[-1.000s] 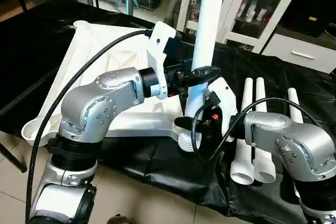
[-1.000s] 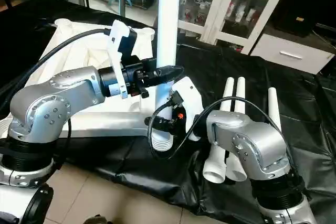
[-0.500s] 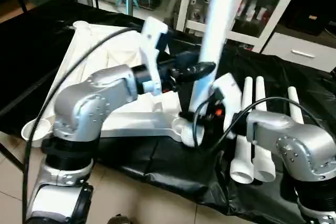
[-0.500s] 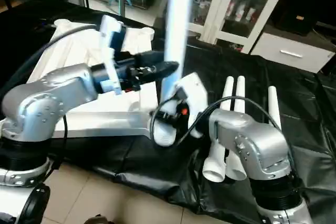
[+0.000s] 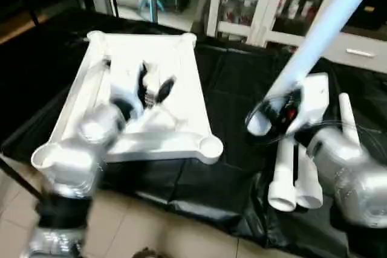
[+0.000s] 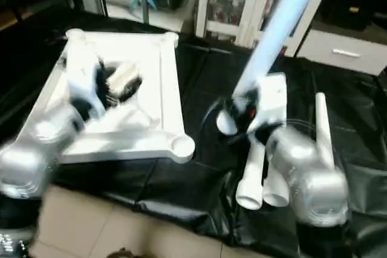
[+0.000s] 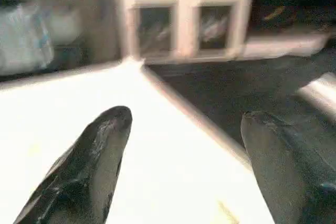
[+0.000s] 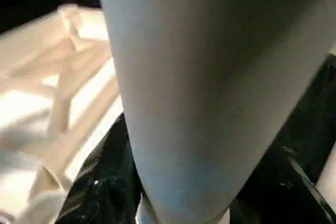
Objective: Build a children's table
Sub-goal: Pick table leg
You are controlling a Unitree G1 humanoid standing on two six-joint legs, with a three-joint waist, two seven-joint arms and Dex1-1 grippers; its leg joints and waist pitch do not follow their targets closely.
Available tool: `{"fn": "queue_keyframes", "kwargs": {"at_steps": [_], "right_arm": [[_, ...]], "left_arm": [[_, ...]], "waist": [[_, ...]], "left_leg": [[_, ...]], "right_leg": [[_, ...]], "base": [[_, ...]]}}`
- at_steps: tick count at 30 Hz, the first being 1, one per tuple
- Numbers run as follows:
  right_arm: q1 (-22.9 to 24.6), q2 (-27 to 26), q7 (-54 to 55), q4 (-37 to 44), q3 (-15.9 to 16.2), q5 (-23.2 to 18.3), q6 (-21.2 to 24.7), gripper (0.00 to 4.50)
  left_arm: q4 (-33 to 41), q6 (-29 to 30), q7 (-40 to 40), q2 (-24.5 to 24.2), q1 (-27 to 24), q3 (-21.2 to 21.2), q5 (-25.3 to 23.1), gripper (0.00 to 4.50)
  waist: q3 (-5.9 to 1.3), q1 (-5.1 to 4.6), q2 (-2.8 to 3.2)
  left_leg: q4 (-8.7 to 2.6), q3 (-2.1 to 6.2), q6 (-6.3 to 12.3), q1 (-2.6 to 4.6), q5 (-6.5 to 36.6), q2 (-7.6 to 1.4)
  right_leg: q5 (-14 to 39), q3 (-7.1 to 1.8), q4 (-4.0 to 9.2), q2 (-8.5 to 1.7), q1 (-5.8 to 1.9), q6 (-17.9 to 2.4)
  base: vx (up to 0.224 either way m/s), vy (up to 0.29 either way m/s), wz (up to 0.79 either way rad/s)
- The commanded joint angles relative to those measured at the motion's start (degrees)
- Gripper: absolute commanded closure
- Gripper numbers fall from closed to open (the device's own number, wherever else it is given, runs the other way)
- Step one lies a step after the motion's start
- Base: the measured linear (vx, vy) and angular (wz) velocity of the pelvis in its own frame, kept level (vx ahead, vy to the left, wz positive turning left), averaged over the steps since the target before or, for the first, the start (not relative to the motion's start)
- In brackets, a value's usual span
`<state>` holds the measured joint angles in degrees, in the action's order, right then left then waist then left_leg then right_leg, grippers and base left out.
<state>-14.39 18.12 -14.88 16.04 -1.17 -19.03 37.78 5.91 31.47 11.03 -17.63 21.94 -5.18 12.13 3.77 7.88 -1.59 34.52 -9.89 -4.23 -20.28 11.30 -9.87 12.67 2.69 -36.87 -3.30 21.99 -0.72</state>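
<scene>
The white square table top (image 5: 181, 70) lies ribbed side up on the left of the black-covered work table, its near right corner socket (image 5: 210, 147) empty. My right gripper (image 5: 273, 113) is shut on a white leg (image 5: 314, 40), held near its thick end. The leg slants up and to the right, its end hanging right of that socket; the right wrist view shows the leg (image 8: 199, 77) between black fingers (image 8: 100, 182). My left gripper (image 7: 184, 124) is open over the top's underside (image 7: 63, 108), blurred by motion in the head views (image 5: 154, 89).
Three more white legs (image 5: 290, 173) lie on the black cloth (image 5: 230, 83) at the right, under my right forearm. A white glass-door cabinet (image 5: 266, 4) stands behind the table. The table's front edge drops to tiled floor (image 5: 151, 228).
The leg has left the front corner socket, swung right and tipped over to a slant. My left gripper has drawn back from the leg to over the table top.
</scene>
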Motion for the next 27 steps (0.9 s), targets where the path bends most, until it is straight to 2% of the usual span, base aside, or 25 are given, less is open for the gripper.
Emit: {"fn": "queue_keyframes", "kwargs": {"at_steps": [1, 2, 3, 4, 5, 6, 7, 8, 9, 10, 12, 13, 14, 15, 16, 17, 18, 19, 20, 21, 24, 25, 26, 27], "right_arm": [[0.29, 0.29, 0.34, 2.53, 0.49, 1.33, -1.87, 2.64], [2.36, -1.03, 1.26, 3.16, 0.21, 1.48, -2.52, 2.64], [3.50, -2.50, 1.69, 4.19, 0.14, 1.13, -3.16, 2.64], [3.96, -3.05, 1.79, 4.67, 0.26, 1.07, -3.59, 2.64], [4.72, -3.93, 1.89, 5.55, 0.46, 0.95, -4.28, 2.64], [5.48, -4.73, 1.83, 6.24, 0.63, 0.80, -5.04, 2.64], [5.93, -4.92, 1.87, 6.26, 0.77, 1.03, -5.88, 2.64], [6.54, -5.26, 1.61, 5.95, 0.87, 0.83, -6.60, 2.64], [6.95, -5.29, 1.56, 5.48, 1.24, 1.12, -7.31, 2.64], [7.98, -5.25, 1.39, 4.28, 2.15, 1.86, -9.05, 2.64], [8.45, -5.10, 1.03, 3.92, 2.71, 2.27, -9.66, 2.64], [8.78, -4.70, -0.39, 4.41, 3.14, 2.38, -10.13, 2.64], [8.78, -4.70, -0.39, 4.41, 3.14, 2.38, -10.13, 2.64], [8.75, -4.63, -1.02, 4.83, 3.13, 2.24, -10.07, 2.64], [6.66, -4.00, -4.36, 3.61, 1.90, -0.03, -9.88, 2.64], [5.81, -3.59, -5.63, 2.53, 1.47, -0.87, -9.86, 2.64], [5.27, -3.29, -6.42, 1.76, 1.18, -1.39, -9.85, 2.64], [4.63, -2.52, -7.03, 1.18, 1.32, -1.38, -9.44, 2.64], [4.63, -2.52, -7.03, 1.18, 1.32, -1.38, -9.44, 2.64], [3.48, -1.42, -8.89, 0.69, 1.47, -2.71, -8.38, 2.64], [3.04, -0.20, -11.33, 0.78, 1.59, -3.58, -8.43, 2.64], [3.06, 0.04, -11.64, 0.71, 1.57, -3.41, -8.61, 2.64], [3.19, -0.22, -11.03, 0.05, 1.11, -3.10, -8.72, 2.64], [3.22, -0.45, -10.46, -0.41, 0.84, -2.74, -8.89, 2.64]], "left_arm": [[1.25, 0.38, -1.94, 0.19, -0.50, -2.02, -2.19, 0.74], [1.56, -5.94, -3.80, 1.85, -3.59, -1.76, -4.95, 0.74], [2.23, -8.22, -5.66, 3.59, -5.00, -0.40, -5.60, 0.74], [2.40, -9.27, -6.15, 4.32, -5.55, 0.23, -5.69, 0.74], [2.73, -10.97, -6.98, 5.52, -6.44, 1.23, -5.87, 0.74], [2.80, -13.56, -8.02, 6.25, -7.35, 1.66, -6.89, 0.74], [2.53, -15.32, -8.81, 6.43, -7.74, 1.39, -8.02, 0.74], [2.31, -16.12, -9.24, 6.47, -8.10, 0.93, -8.65, 0.74], [2.39, -16.25, -9.17, 6.12, -8.44, 0.36, -8.91, 0.74], [2.71, -16.25, -8.93, 5.22, -9.27, -1.09, -9.39, 0.74], [3.08, -16.38, -8.85, 4.82, -9.94, -1.70, -9.54, 0.74], [3.52, -18.14, -7.26, 4.31, -11.14, -2.23, -10.13, 0.74], [3.52, -18.14, -7.26, 4.31, -11.14, -2.23, -10.13, 0.74], [3.60, -19.01, -6.14, 4.05, -11.51, -2.36, -10.47, 0.74], [2.47, -21.30, 4.85, 3.13, -11.89, -3.36, -4.81, 0.74], [1.00, -23.17, 8.43, 2.03, -11.66, -4.31, -4.17, 0.74], [-0.04, -24.42, 10.38, 1.28, -11.41, -5.01, -4.13, 0.57], [-1.01, -23.26, 11.64, 0.12, -10.71, -5.94, -4.77, 0.47], [-1.01, -23.26, 11.64, 0.12, -10.71, -5.94, -4.77, 0.41], [-2.24, -22.06, 16.10, -2.44, -9.61, -7.56, -4.13, 0.37], [-2.71, -22.44, 17.81, -3.61, -8.83, -6.78, -3.66, 0.20], [-2.80, -23.26, 17.41, -3.49, -8.70, -6.43, -4.14, 0.09], [-2.92, -22.48, 14.35, -2.46, -8.41, -5.55, -5.38, 0.03], [-2.82, -22.59, 13.43, -1.78, -8.41, -4.92, -5.30, 0.03]], "waist": [[-4.01, -0.52, 0.76], [-4.03, -0.32, -0.01], [-3.77, -0.61, -0.83], [-3.83, -0.55, -0.43], [-3.79, -0.85, -0.29], [-3.76, -0.97, -0.37], [-3.70, -1.15, -0.87], [-3.63, -1.38, -0.60], [-3.55, -1.48, -0.98], [-3.54, -1.39, -0.62], [-3.50, -1.59, -0.60], [-3.61, -1.78, -1.07], [-3.62, -1.71, -0.95], [-3.65, -1.83, -1.18], [-3.65, -1.68, -1.18], [-3.61, -1.75, -1.84], [-3.50, -1.65, -2.03], [-3.45, -1.69, -2.77], [-3.46, -1.54, -1.84], [-3.58, -1.66, -1.37], [-3.74, -1.71, -1.69], [-3.74, -1.71, -1.69], [-3.84, -1.69, -1.77], [-3.84, -1.63, -1.78]], "left_leg": [[-3.97, 1.35, -2.72, 0.14, 6.76, -2.87], [-4.05, 1.37, -1.86, 0.03, 6.26, -2.86], [-4.08, 1.21, -1.18, -0.07, 6.29, -3.01], [-4.09, 1.25, -1.04, -0.05, 6.41, -3.05], [-4.13, 1.26, -0.87, -0.01, 6.98, -3.11], [-4.19, 1.27, -0.89, 0.06, 7.39, -3.11], [-4.32, 1.39, -0.64, -0.01, 7.90, -3.21], [-4.31, 1.39, -0.54, 0.07, 8.55, -3.13], [-4.35, 1.39, -0.41, 0.05, 8.90, -3.06], [-4.38, 1.42, -0.43, 0.04, 9.02, -3.11], [-4.46, 1.40, -0.74, 0.11, 9.71, -3.04], [-4.47, 1.43, -0.75, 0.11, 9.64, -3.09], [-4.49, 1.51, -0.56, 0.07, 9.50, -3.11], [-4.45, 1.43, -0.40, 0.05, 9.22, -3.14], [-4.46, 1.46, -0.15, 0.13, 8.92, -3.06], [-4.56, 1.32, 0.03, 0.11, 8.97, -3.12], [-4.57, 1.28, 0.34, 0.14, 9.27, -3.02], [-4.60, 1.22, 0.50, 0.11, 9.22, -3.09], [-4.62, 1.26, 0.13, 0.35, 8.99, -3.19], [-4.53, 1.21, -0.43, 0.67, 8.96, -3.16], [-4.54, 1.29, -0.78, 0.46, 7.60, -3.24], [-4.54, 1.29, -0.78, 0.46, 7.60, -3.24], [-4.43, 1.17, -0.67, 0.49, 6.96, -3.39], [-4.34, 1.17, -0.61, 0.52, 6.71, -3.33]], "right_leg": [[1.77, -3.14, 4.43, -4.36, -2.82, -6.49], [2.78, -3.16, 4.38, -4.53, -2.96, -6.63], [4.22, -3.21, 4.69, -4.54, -2.81, -6.42], [4.83, -3.20, 4.70, -4.66, -2.77, -6.39], [5.54, -3.18, 4.90, -4.59, -2.59, -6.38], [6.13, -3.12, 4.98, -4.56, -2.53, -6.30], [7.11, -3.10, 5.02, -4.66, -2.59, -6.04], [8.27, -3.12, 5.18, -4.60, -2.35, -5.63], [9.51, -3.13, 5.23, -4.62, -2.34, -5.11], [9.96, -3.16, 5.33, -4.73, -2.20, -4.84], [10.32, -3.18, 5.43, -4.55, -2.00, -4.25], [9.48, -3.10, 5.34, -4.43, -2.05, -4.28], [9.09, -3.09, 5.29, -4.49, -2.09, -4.31], [8.41, -3.11, 5.27, -4.48, -2.05, -4.32], [8.29, -3.14, 5.29, -4.67, -2.05, -4.71], [8.99, -3.13, 5.30, -4.61, -1.94, -5.01], [10.07, -3.15, 5.38, -4.64, -1.82, -4.91], [10.53, -3.14, 5.33, -4.65, -1.84, -4.75], [10.46, -3.18, 5.12, -4.72, -1.61, -4.70], [8.61, -3.13, 5.14, -4.55, -1.47, -4.94], [3.50, -3.05, 4.43, -4.55, -1.92, -6.27], [3.50, -3.05, 4.43, -4.55, -1.92, -6.27], [1.30, -3.07, 4.24, -4.67, -2.06, -7.61], [0.84, -3.05, 4.24, -4.69, -2.08, -7.94]], "base": [[0.000, 0.000, 0.00], [0.000, 0.000, 0.00], [0.000, 0.000, 0.00], [0.000, 0.000, 0.00], [0.000, 0.000, 0.00], [0.000, 0.000, 0.00], [0.000, 0.000, 0.00], [0.000, 0.000, 0.00], [0.000, 0.000, 0.00], [0.000, 0.000, 0.00], [0.000, 0.000, 0.00], [0.000, 0.000, 0.00], [0.000, 0.000, 0.00], [0.000, 0.000, 0.00], [0.000, 0.000, 0.00], [0.000, 0.000, 0.00], [0.000, 0.000, 0.00], [0.000, 0.000, 0.00], [0.000, 0.000, 0.00], [0.000, 0.000, 0.00], [0.000, 0.000, 0.00], [0.000, 0.000, 0.00], [0.000, 0.000, 0.00], [0.000, 0.000, 0.00]]}}
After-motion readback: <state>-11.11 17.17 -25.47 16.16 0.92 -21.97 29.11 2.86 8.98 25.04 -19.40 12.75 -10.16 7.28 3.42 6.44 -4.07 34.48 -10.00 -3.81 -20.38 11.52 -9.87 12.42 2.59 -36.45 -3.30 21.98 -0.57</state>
